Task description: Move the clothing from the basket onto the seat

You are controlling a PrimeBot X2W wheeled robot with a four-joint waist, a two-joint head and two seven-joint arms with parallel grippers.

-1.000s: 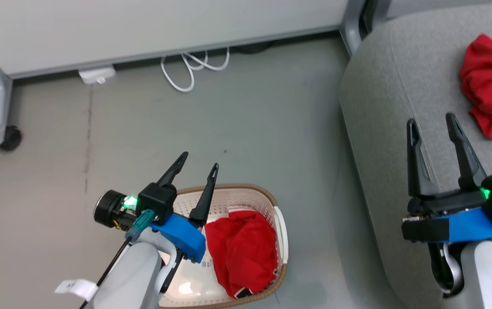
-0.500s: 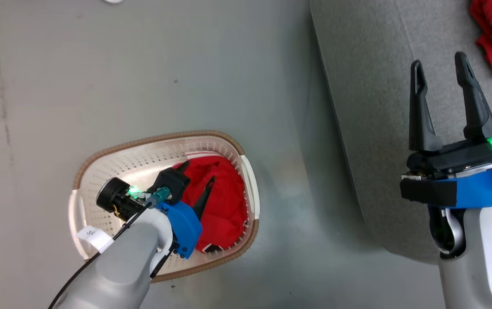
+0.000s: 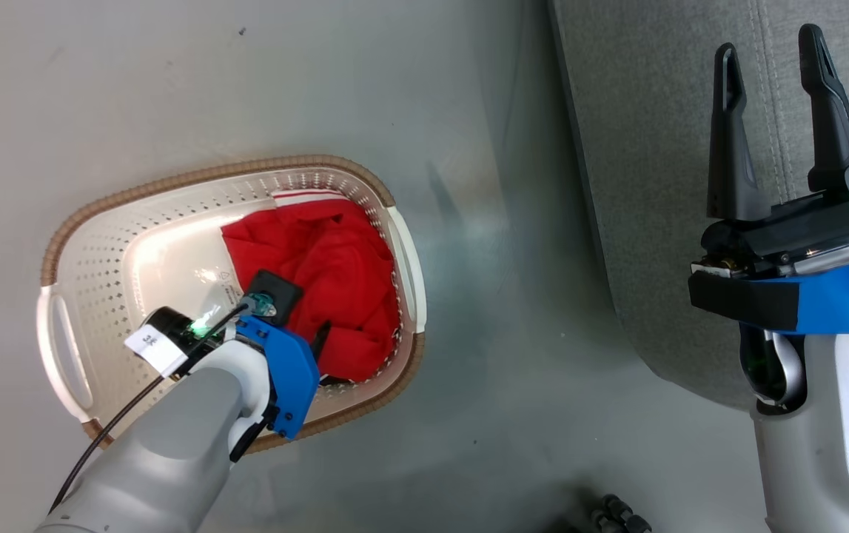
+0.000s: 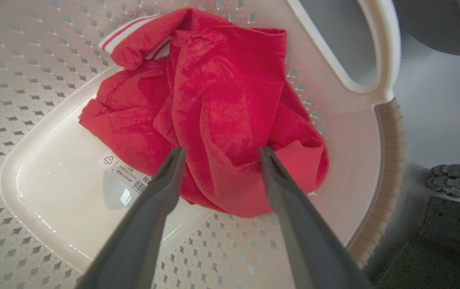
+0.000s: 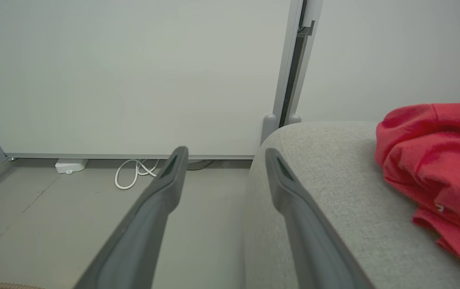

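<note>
Left hand (image 4: 221,150) inside basket (image 3: 98,252), fingers wide, straddling red garment (image 4: 221,92), not closed on it. Right hand (image 3: 767,41) wide, empty, over seat (image 3: 639,185) edge; second garment (image 5: 434,152) to its right.

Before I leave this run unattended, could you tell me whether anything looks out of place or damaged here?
Nothing stands out. One red garment lies crumpled in the basket beneath the open left gripper; the second red garment sits bunched on the sofa. Nothing looks spilled or broken.
</note>
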